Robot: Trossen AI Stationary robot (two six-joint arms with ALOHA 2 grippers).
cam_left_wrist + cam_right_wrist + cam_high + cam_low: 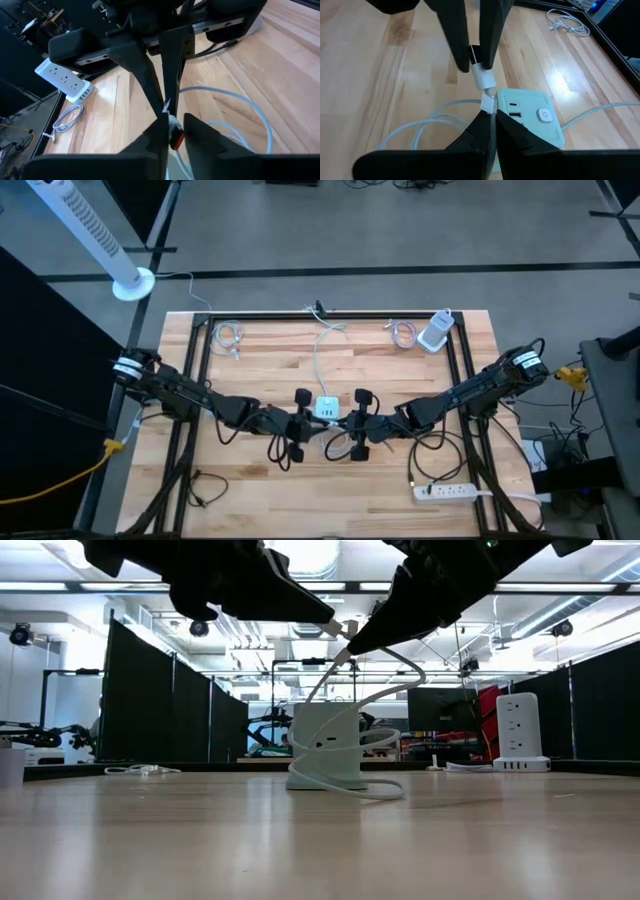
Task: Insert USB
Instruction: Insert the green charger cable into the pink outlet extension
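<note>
Plug gripped by left tool; cable pinched by right tool. Alignment above charger in hand; lowering into port required next.

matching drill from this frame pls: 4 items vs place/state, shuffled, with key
Items:
1. USB plug
2. charging hub
3. flat power strip
4. tower charger

Places/states:
A. far right corner of the table
B. near right edge of the table
C. held above the hub by both grippers
D. table centre, below the fingers

Pairs: 1-C, 2-D, 3-B, 4-A
</note>
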